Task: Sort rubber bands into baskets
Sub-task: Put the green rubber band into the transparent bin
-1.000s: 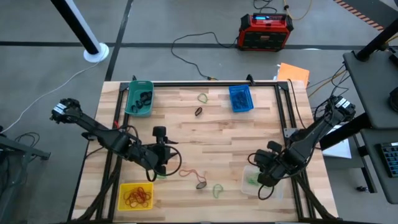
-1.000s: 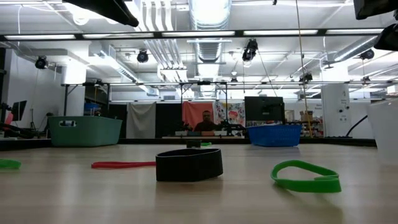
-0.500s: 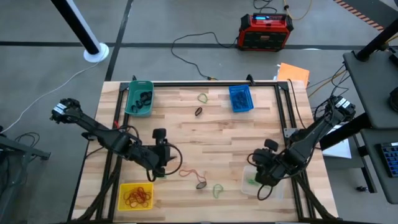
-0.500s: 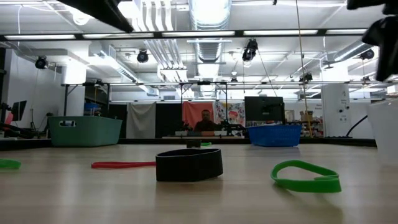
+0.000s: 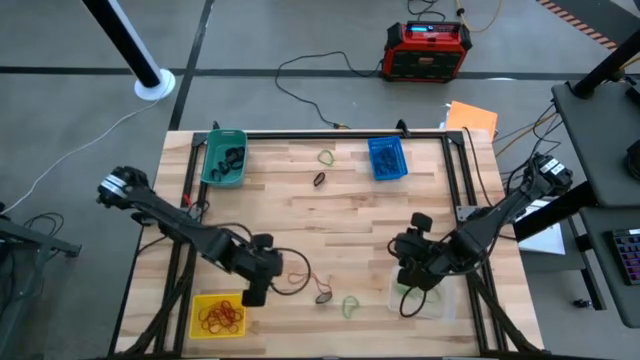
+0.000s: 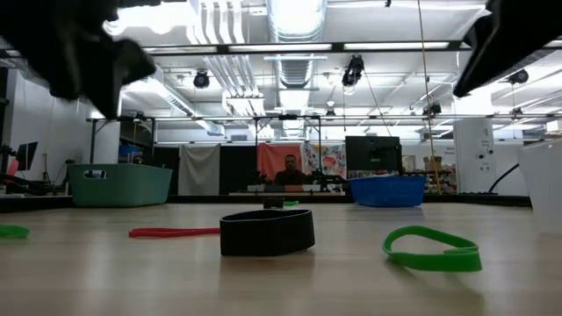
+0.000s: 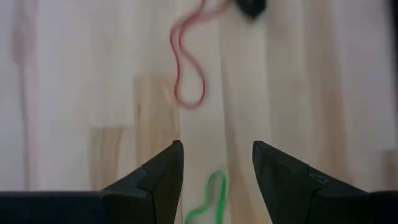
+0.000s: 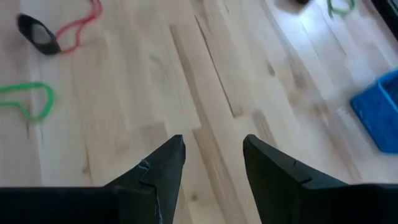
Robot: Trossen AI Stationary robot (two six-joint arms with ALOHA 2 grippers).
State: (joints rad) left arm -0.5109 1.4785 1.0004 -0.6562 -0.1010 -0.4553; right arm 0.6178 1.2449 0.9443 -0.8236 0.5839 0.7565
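A: Where do the loose rubber bands lie?
B: On the bare wood of the table (image 5: 350, 215). Near the front edge there is a red band (image 5: 305, 281), a black band (image 5: 323, 296) touching its end, and a green band (image 5: 350, 306) just beside that. The low view shows the same three in a row: red (image 6: 174, 232), black (image 6: 267, 233), green (image 6: 432, 248). Toward the back, a second black band (image 5: 319, 180) and a pale green band (image 5: 326, 157) lie between the two rear baskets.

A: And the baskets?
B: The teal basket (image 5: 223, 157) sits at the back left with dark bands in it, the blue basket (image 5: 387, 158) at the back right. The yellow basket (image 5: 218, 314) is at the front left and holds red-orange bands. The clear basket (image 5: 420, 298) is at the front right with something green inside.

A: What about the left gripper?
B: The left gripper (image 5: 256, 290) hangs above the table by the yellow basket's right corner; in its wrist view its fingers (image 7: 155, 180) stand apart with nothing between them, over the red band (image 7: 186, 68) and a green band (image 7: 208, 199).

A: The right one?
B: The right gripper (image 5: 408, 257) is above the wood just behind the clear basket, fingers (image 8: 158, 171) apart and empty
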